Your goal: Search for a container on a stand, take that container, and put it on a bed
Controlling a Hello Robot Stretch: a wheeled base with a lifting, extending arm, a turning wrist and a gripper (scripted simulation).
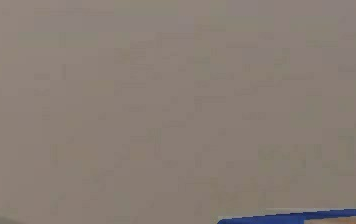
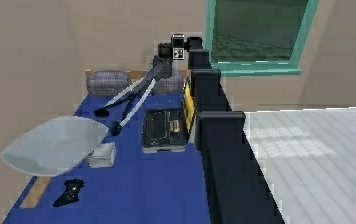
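A: Arm side view. Surfaces first?

B: A bed (image 2: 136,188) with a smooth, matte blue cover and a wooden edge strip at the lower left takes up the left half of the frame. In the forward view there is a plain beige wall (image 1: 166,100), with a thin blue wedge (image 1: 296,216) at the lower right.

A: The task item?

B: A pale grey, shallow, bowl-shaped container (image 2: 48,145) with a smooth skin sits at the lower left, over the blue cover. Its rim reads as a wide oval. The long axis runs left to right and rises slightly to the right. The body tapers toward the bottom edge. I cannot tell whether it is resting or lifted.

A: And the gripper?

B: A dark, stepped, square-section arm (image 2: 221,140) rises through the centre. The gripper (image 2: 110,108) has two thin pale fingers slanting down-left toward the container's right rim. The cover lies behind them, so I cannot tell whether it holds anything.

A: What else?

B:
- A dark flat rectangular slab (image 2: 164,128) lies just left of the arm.
- A thin yellow strip (image 2: 188,105) stands between the slab and the arm.
- A small grey rectangle (image 2: 104,153) lies beside the container.
- A small black lumpy object (image 2: 69,190) lies at the lower left.
- A grey checked cushion (image 2: 106,80) is at the upper left.
- A teal-framed window (image 2: 261,35) is at the upper right.
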